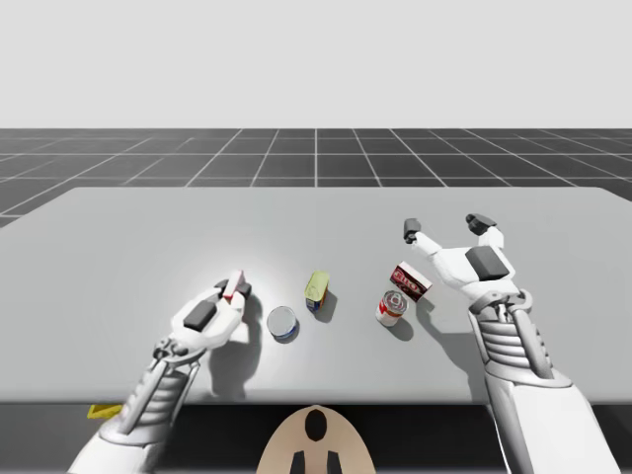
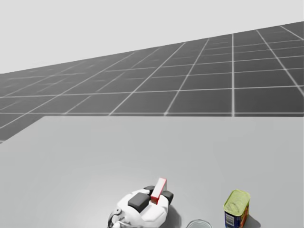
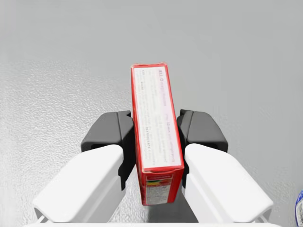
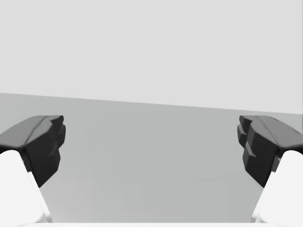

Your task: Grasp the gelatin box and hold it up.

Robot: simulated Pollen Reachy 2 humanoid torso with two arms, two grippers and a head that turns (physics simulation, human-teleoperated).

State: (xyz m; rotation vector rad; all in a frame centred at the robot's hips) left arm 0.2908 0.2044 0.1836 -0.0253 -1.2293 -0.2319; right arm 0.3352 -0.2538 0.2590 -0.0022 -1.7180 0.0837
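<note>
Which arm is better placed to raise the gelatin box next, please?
Left. My left gripper is shut on the gelatin box, one finger against each broad side. My right gripper hangs open, holding nothing, well apart from the box.

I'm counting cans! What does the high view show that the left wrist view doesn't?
High view: my right gripper, its fingers open, a red-and-white can and a yellow-green tin. Left wrist view: dark fingers pressing the gelatin box from two sides, close up. Both: that box, my left gripper, the grey table.
</note>
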